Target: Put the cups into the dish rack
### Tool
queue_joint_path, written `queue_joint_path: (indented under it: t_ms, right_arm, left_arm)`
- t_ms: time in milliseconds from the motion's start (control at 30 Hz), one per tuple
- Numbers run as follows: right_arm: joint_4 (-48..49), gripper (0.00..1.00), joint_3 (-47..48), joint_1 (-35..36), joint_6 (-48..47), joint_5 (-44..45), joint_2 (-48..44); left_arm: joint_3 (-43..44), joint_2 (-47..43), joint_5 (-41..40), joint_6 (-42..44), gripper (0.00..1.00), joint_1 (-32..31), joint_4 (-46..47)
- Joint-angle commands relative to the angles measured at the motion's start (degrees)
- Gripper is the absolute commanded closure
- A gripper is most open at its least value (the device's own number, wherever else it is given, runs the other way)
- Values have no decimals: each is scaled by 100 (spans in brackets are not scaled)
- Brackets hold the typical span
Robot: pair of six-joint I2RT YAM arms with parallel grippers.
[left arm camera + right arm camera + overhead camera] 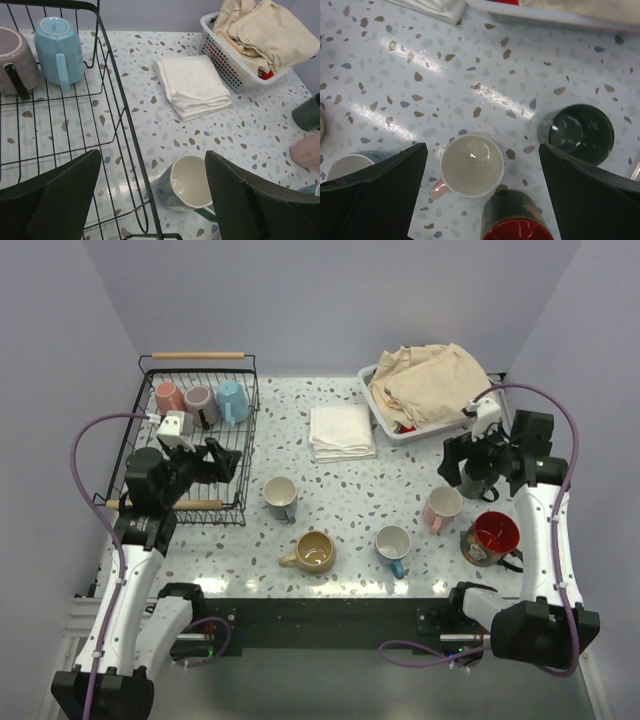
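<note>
Speckled terrazzo table. Three tipped ceramic mugs crowd the far end of the black wire dish rack, probably saving space. My left gripper gapes empty over the rack's right edge. My right gripper, well right of the rack, hangs open above a pale pink mug.

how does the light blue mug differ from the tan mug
The light blue mug sits inside the dish rack; the tan mug is out on the table. The light blue mug is mouth-down, base showing; the tan mug stands upright, mouth up. Both are handled mugs.
</note>
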Motion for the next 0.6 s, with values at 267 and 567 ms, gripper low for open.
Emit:
queue_joint_path:
  t_ms: [267,567]
  right_arm:
    - [-967,5,714,-1064,-527,689,970]
    - [-1512,11,2015,-1064,-1969,777,2656]
  left_arm:
    - [-1115,-868,940,-51,9,2,1248]
    - [-1152,-912,967,72,10,2,1215]
